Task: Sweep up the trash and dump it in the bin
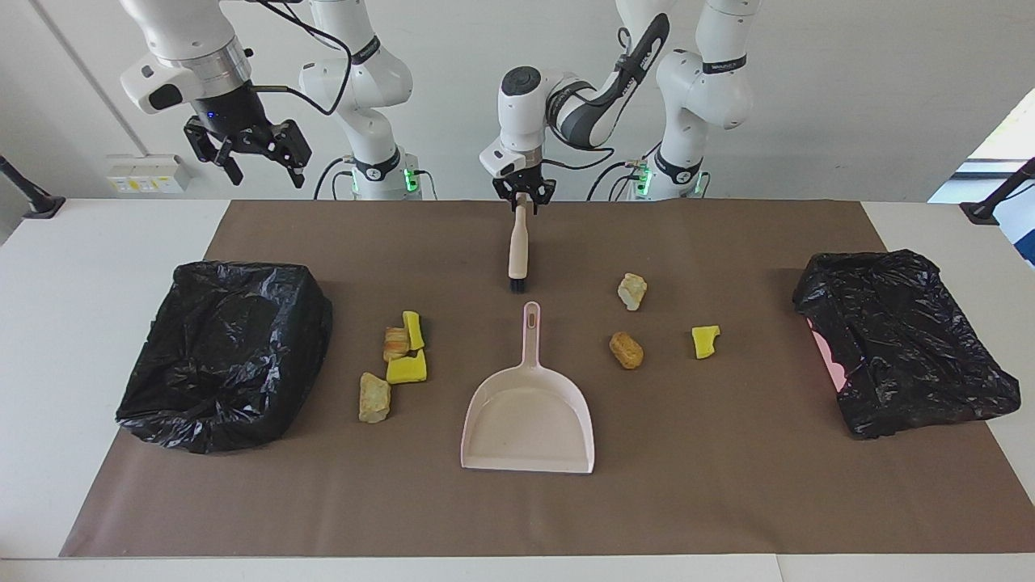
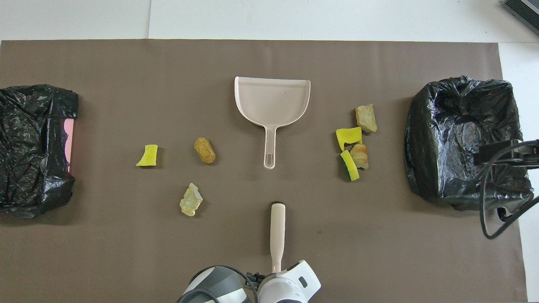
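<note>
Before me I see a broad brown mat [image 1: 728, 501] spread flat over a white table [image 1: 81, 323], a black clamp post [image 1: 32, 198] at the table's edge toward my right arm's end, a second clamp post [image 1: 994, 198] toward my left arm's end, and a pale socket box [image 1: 145, 174] on the wall.
</note>
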`<state>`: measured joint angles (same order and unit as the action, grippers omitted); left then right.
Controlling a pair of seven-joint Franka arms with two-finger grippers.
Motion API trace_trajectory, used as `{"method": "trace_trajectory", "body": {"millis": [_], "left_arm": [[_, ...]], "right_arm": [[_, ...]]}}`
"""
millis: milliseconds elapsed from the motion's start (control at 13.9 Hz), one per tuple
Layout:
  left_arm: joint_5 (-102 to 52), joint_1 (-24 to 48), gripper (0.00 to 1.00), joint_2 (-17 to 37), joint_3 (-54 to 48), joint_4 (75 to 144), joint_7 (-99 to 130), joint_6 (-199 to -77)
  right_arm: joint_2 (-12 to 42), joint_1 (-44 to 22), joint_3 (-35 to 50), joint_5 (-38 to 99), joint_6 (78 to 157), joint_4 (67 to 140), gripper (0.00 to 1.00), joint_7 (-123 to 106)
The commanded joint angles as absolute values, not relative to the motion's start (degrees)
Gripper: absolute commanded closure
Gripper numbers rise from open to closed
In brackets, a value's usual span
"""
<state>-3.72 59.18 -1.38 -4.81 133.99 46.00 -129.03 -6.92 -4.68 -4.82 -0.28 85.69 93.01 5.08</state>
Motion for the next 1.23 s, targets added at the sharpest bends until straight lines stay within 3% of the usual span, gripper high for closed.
{"method": "trace_trajectory", "body": {"millis": [0,217,505,722,1155], "left_arm": [[-4.2,60.1,1.0,-2.4,-3.6,134.2,46.2,-128.8],[-4.0,58.0,1.0,-4.3,-3.0,132.5,45.9,-123.7],[-2.0,48.6,1.0,-9.8,-3.1,129.9,45.4,-110.9],[0.7,40.1,1.0,-13.0,-3.1,129.7,44.8,-109.3],[4.5,22.0,1.0,-10.6,-3.1,129.9,32.1,-113.9]], "right_arm": [[-8.2,-4.2,-5.0,0.7,85.3,94.3,0.0,3.4],[-8.2,-4.4,-5.0,0.7,85.4,94.3,0.0,3.8],[-5.8,-6.0,-3.8,0.4,87.3,92.6,0.0,5.6],[0.2,-9.8,-3.1,0.8,87.5,89.0,0.0,12.5],[11.1,-19.3,-2.6,0.9,96.6,85.3,0.0,25.6]]}}
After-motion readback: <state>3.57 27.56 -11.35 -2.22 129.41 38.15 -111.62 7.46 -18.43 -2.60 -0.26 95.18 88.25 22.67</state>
